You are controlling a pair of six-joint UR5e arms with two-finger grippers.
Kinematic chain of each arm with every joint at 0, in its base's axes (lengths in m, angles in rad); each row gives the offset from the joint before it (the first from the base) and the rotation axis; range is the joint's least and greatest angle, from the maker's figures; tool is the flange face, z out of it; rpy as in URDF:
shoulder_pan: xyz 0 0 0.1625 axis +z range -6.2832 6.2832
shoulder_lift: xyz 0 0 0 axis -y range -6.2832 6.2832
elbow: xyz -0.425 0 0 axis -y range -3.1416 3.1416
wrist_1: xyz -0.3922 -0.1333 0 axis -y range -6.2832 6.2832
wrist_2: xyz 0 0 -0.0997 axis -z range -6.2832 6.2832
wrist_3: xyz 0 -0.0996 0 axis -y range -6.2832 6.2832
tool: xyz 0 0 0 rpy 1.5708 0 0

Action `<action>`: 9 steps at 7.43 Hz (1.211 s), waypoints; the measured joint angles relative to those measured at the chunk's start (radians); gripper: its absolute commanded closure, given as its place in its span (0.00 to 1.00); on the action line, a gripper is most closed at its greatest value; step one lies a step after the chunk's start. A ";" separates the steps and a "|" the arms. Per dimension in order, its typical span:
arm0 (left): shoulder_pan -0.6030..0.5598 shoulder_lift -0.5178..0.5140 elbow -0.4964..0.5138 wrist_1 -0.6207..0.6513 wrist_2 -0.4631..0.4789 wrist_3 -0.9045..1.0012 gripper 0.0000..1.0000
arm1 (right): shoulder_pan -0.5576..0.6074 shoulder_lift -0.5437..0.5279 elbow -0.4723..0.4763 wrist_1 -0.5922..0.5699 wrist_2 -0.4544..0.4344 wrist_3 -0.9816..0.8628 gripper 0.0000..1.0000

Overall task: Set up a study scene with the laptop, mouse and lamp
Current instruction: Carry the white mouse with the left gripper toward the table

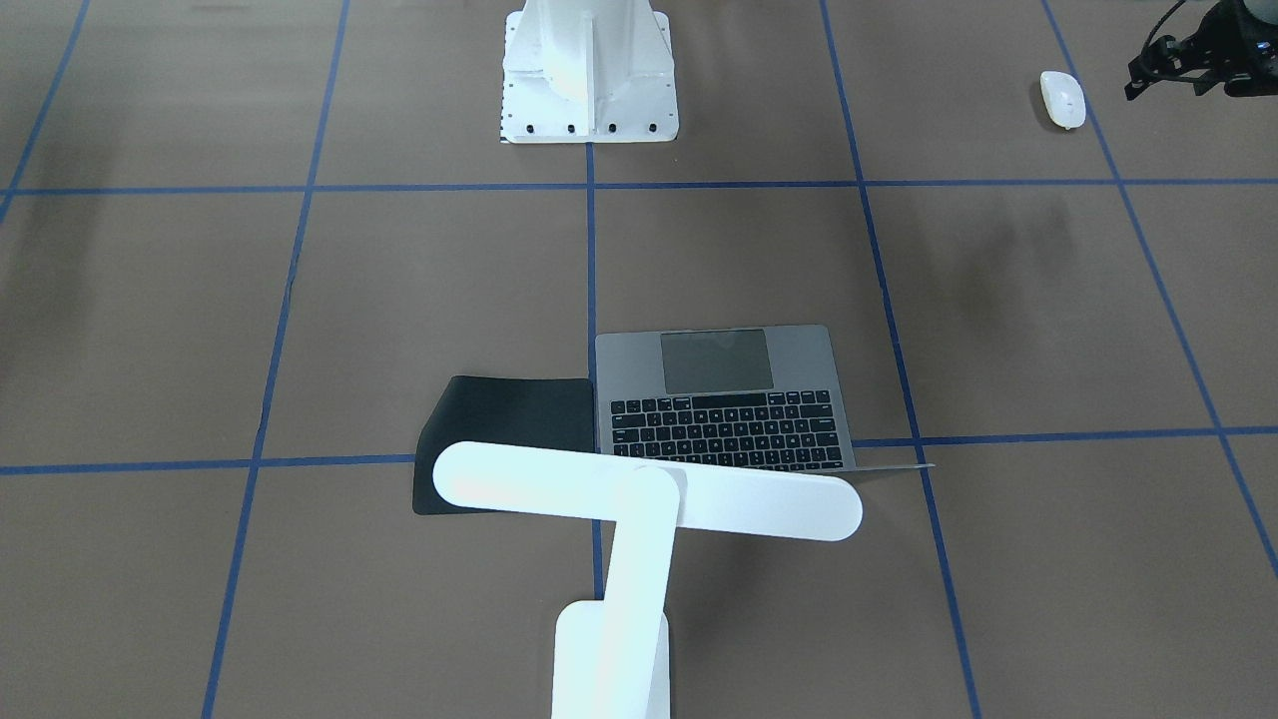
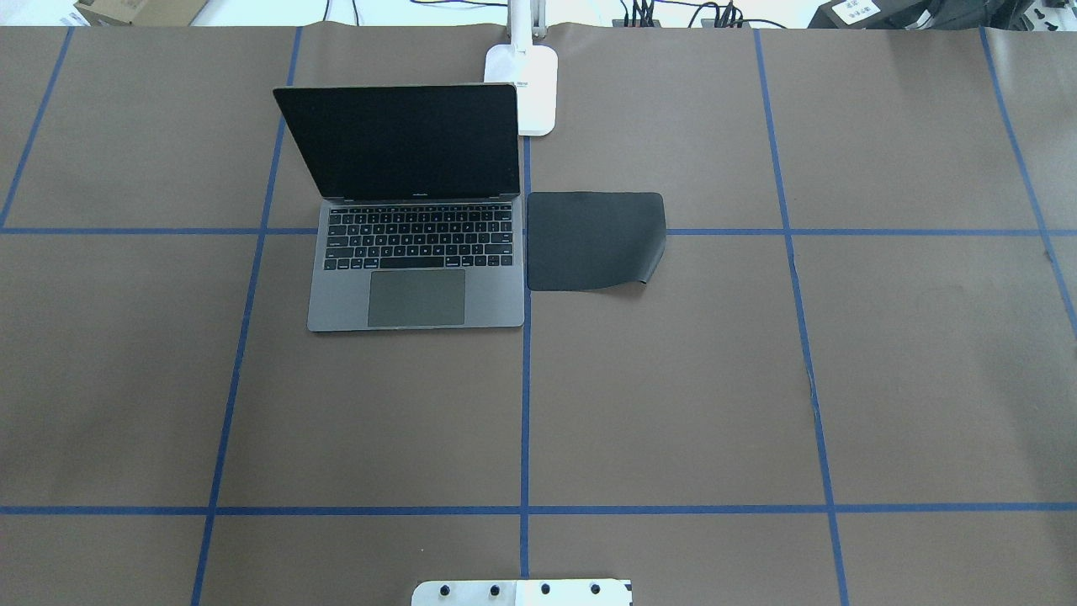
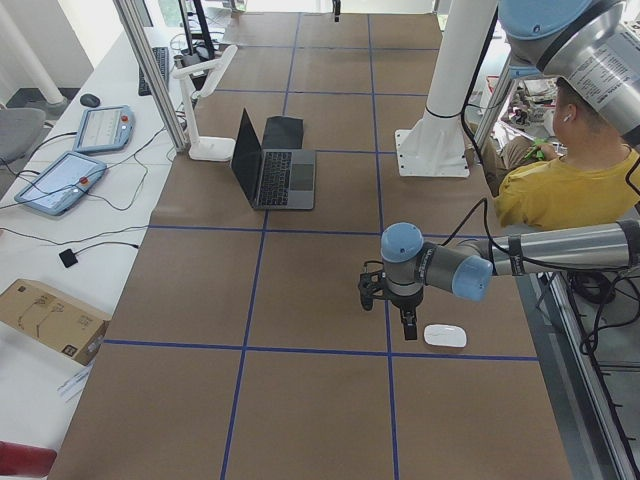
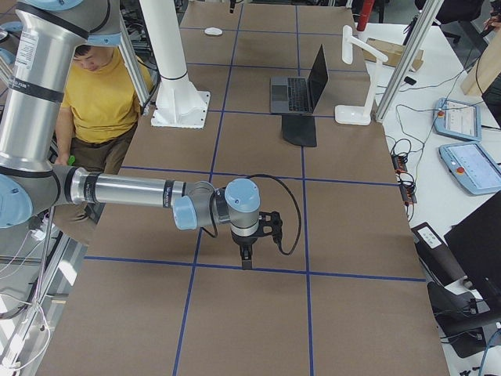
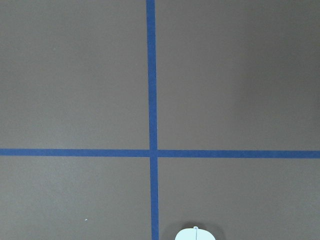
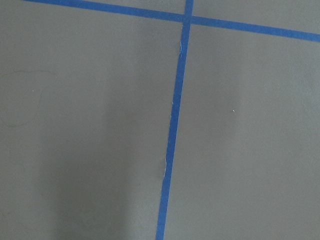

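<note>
My left fingers (image 3: 408,325) hang just beside the mouse (image 3: 444,335), not touching; they're spread wide. Mouse sits on the table (image 3: 300,400), well apart from laptop (image 2: 416,252) and mat (image 2: 593,240). Risk: off-centre pinch squirts that smooth shell sideways.

The laptop (image 2: 416,286) sits open on the desk (image 2: 673,404), left of the middle line. The mat (image 2: 593,240) lies just beside its right edge. The lamp (image 2: 528,88) stands behind both, at the far edge. The mouse (image 1: 1062,98) lies well apart toward the desk's left end, just beside the left end effector (image 3: 406,325).
</note>
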 measured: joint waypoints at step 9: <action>0.253 0.003 0.171 -0.183 -0.066 -0.058 0.00 | -0.001 -0.002 -0.002 0.005 -0.027 0.000 0.00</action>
